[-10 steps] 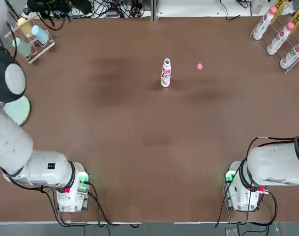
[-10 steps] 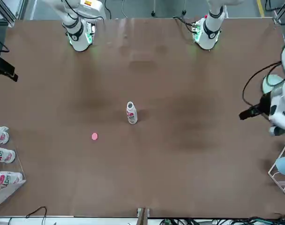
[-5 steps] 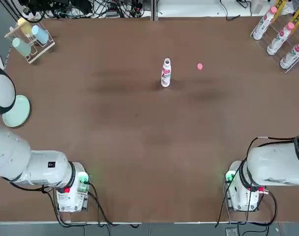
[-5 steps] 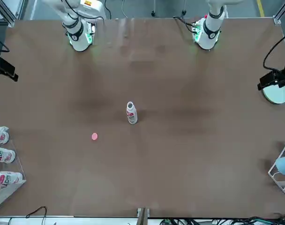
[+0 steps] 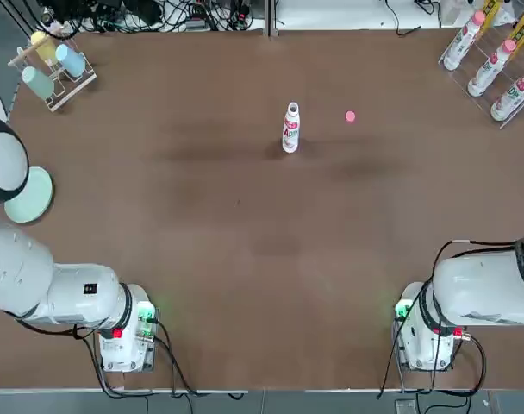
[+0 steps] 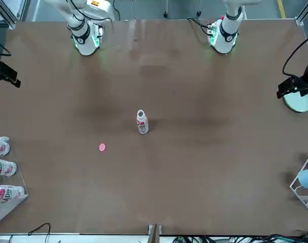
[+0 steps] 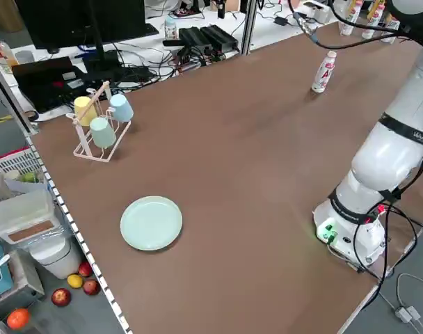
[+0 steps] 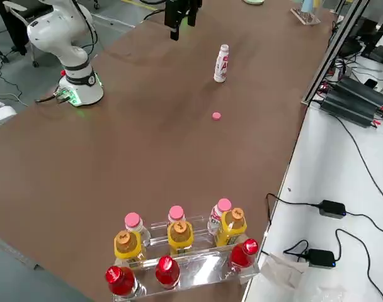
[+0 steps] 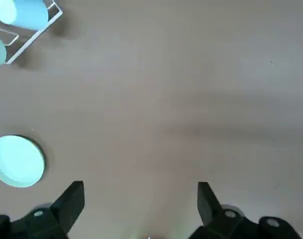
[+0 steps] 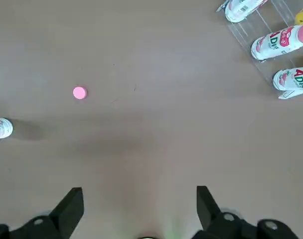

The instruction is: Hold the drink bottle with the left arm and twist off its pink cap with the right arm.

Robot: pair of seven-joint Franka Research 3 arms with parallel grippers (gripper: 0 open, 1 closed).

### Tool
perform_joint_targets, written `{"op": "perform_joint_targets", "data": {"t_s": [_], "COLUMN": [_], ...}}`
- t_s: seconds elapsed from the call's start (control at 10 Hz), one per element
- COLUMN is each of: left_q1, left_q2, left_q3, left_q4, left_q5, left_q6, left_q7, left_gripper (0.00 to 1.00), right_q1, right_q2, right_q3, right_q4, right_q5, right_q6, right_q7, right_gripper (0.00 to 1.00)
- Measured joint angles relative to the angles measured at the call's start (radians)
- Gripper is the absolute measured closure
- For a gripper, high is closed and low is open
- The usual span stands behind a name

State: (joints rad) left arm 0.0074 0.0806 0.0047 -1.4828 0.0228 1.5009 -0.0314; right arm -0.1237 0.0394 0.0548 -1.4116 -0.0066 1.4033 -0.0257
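Observation:
The drink bottle (image 5: 290,128) (image 6: 142,122) (image 8: 222,63) stands upright on the brown table, its white neck bare. The pink cap (image 5: 350,116) (image 6: 102,147) (image 10: 79,92) lies flat on the table a short way to the bottle's right, apart from it. Neither gripper touches either one. High over the table's left side near the plate, my left gripper (image 9: 140,199) is open and holds nothing. My right gripper (image 10: 139,204) hangs high over the right side, also open and holding nothing, with the cap and the bottle (image 10: 1,128) far below it.
A clear rack of pink-capped bottles (image 5: 495,65) (image 8: 179,251) stands at the far right corner. A wire rack of cups (image 5: 51,65) (image 7: 100,122) sits at the far left corner, and a pale green plate (image 5: 34,191) (image 7: 151,223) lies by the left edge.
The left arm has drawn back toward the table's left edge, uncovering the cup rack and the plate. Bottle, cap and right arm have not moved.

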Motion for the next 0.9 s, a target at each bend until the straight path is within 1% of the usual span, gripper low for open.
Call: {"op": "perform_joint_targets", "data": {"t_s": [0.2,0.3,0.9], "left_q1": [0.024,0.029,0.031], "left_q2": [0.0,0.0,-0.002], "left_q3": [-0.032,-0.037,-0.046], "left_q4": [0.0,0.0,0.004], "left_q5": [0.0,0.0,0.0], "left_q6": [0.0,0.0,0.003], "left_q7": [0.002,0.002,-0.008], "left_gripper": [0.0,0.0,0.0], "right_q1": [0.0,0.0,-0.001], "right_q2": [0.0,0.0,0.0], "right_q3": [-0.001,-0.001,-0.013], "right_q4": [0.009,0.013,0.015], "right_q5": [0.0,0.0,0.0], "right_q6": [0.0,0.0,0.0], "right_q7": [0.0,0.0,0.0], "right_gripper": [0.0,0.0,0.0]}}
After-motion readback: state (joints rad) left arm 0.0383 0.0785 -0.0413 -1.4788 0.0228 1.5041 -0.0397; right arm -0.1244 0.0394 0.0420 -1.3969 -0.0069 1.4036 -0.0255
